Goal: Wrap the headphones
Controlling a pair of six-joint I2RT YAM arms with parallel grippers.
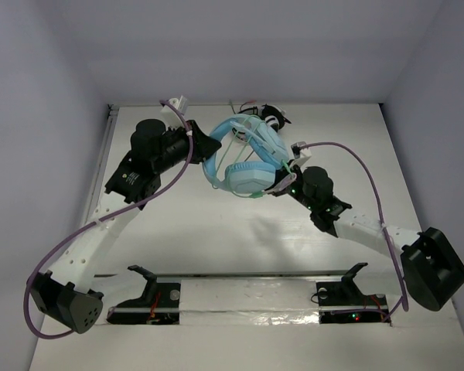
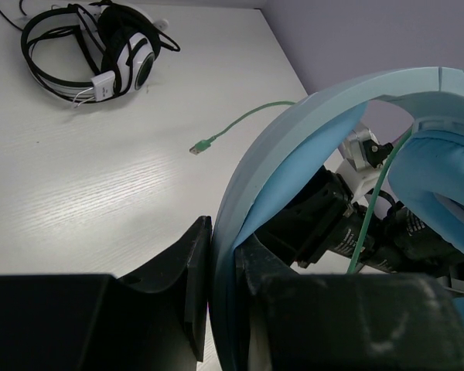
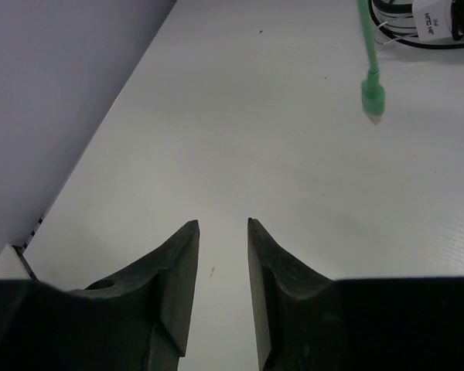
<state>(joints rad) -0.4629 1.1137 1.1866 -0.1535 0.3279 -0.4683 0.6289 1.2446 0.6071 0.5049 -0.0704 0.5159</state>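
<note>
The light blue headphones (image 1: pixel 247 175) hang above the table's far middle, one padded earcup facing the camera. My left gripper (image 1: pixel 213 147) is shut on the wide headband (image 2: pixel 294 143), which runs between its jaws (image 2: pixel 224 243). The thin pale green cable (image 1: pixel 281 165) crosses the earcup; its plug end hangs free above the table (image 2: pixel 204 145) and shows in the right wrist view (image 3: pixel 373 96). My right gripper (image 1: pixel 283 184) sits just right of the earcup. In its own view its jaws (image 3: pixel 222 226) stand a little apart with only bare table between them.
Smaller black-and-white headphones (image 2: pixel 116 54) lie at the table's far edge behind the blue ones (image 1: pixel 271 117). The purple wall borders the table's left and right sides. A metal rail (image 1: pixel 247 274) with two mounts runs along the near edge.
</note>
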